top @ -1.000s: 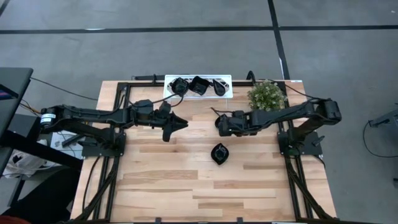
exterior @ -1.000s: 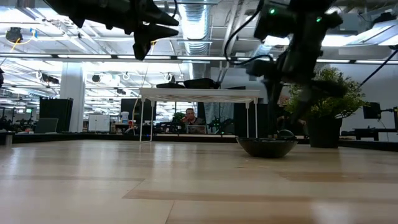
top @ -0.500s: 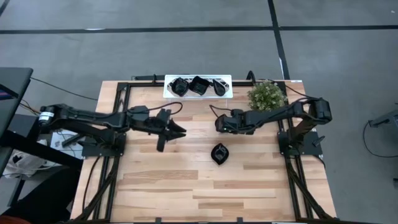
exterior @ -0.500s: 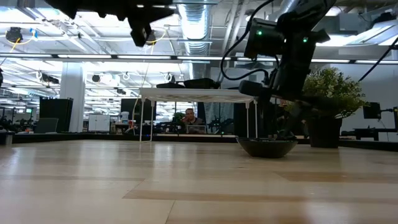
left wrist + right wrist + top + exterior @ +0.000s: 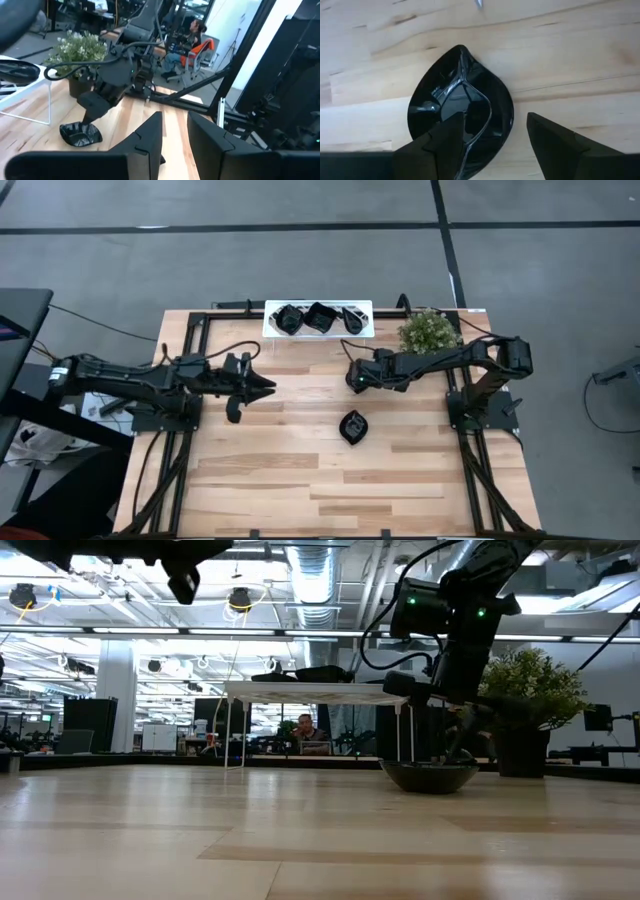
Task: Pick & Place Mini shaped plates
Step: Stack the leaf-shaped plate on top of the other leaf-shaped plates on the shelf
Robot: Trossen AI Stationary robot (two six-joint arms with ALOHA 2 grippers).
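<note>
Two mini shaped plates [image 5: 352,426], glossy black and leaf-shaped with pointed tips, lie on the wooden table right of centre, one nearer than the other; they also show as the plate [image 5: 462,107] and the plate [image 5: 430,776]. My right gripper [image 5: 352,376] hangs open above the farther one, pointing steeply down; its fingers [image 5: 555,135] stand apart, clear of the plate. Three more black plates [image 5: 318,317] rest in the white tray [image 5: 368,330] at the far edge. My left gripper [image 5: 266,385] is open and holds nothing, raised over the table's left half, pointing nearly level.
A potted plant [image 5: 430,332] stands at the far right beside the tray. The tray stands raised on thin legs [image 5: 410,730]. Bare wood lies across the table's near half and its left half.
My left gripper has drawn back toward the table's left edge, rising slightly and rolling a little; it stays open. My right gripper has sunk a little toward the farther plate on the table and turned its wrist, fingers still apart. The nearer plate has not moved.
</note>
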